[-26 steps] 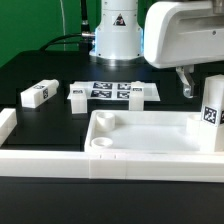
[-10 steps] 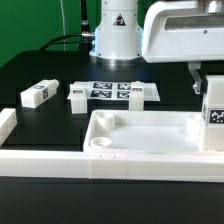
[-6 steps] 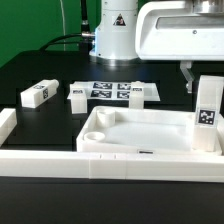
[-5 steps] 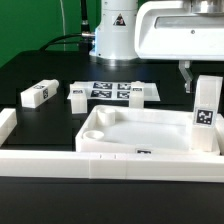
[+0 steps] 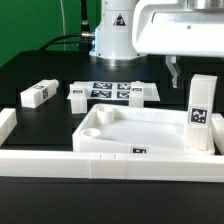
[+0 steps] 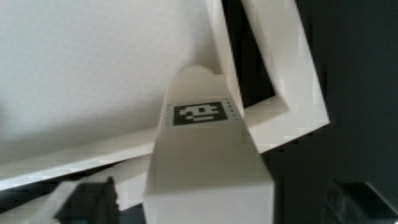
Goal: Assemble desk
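The white desk top [image 5: 140, 138] lies tray-like in the middle of the table, behind the front rail. One white leg [image 5: 201, 112] with a black-and-white tag stands upright at the top's corner on the exterior view's right. My gripper [image 5: 192, 76] hangs over it, opening around the leg's upper end; one finger [image 5: 172, 69] shows beside it. In the wrist view the leg [image 6: 206, 150] runs out from between the jaws [image 6: 210, 208] down into the top's rimmed corner [image 6: 270, 95]. Whether the leg is seated in a socket is hidden.
Three loose legs lie behind: one at the exterior view's left [image 5: 36, 94], and two [image 5: 78, 93] [image 5: 141, 92] at either end of the marker board [image 5: 110, 90]. White border rails run along the front [image 5: 90, 166] and left [image 5: 6, 124]. The robot base [image 5: 115, 35] stands at the back.
The gripper, the leg in it and the desk top have all shifted toward the exterior view's left. The loose legs have not moved.
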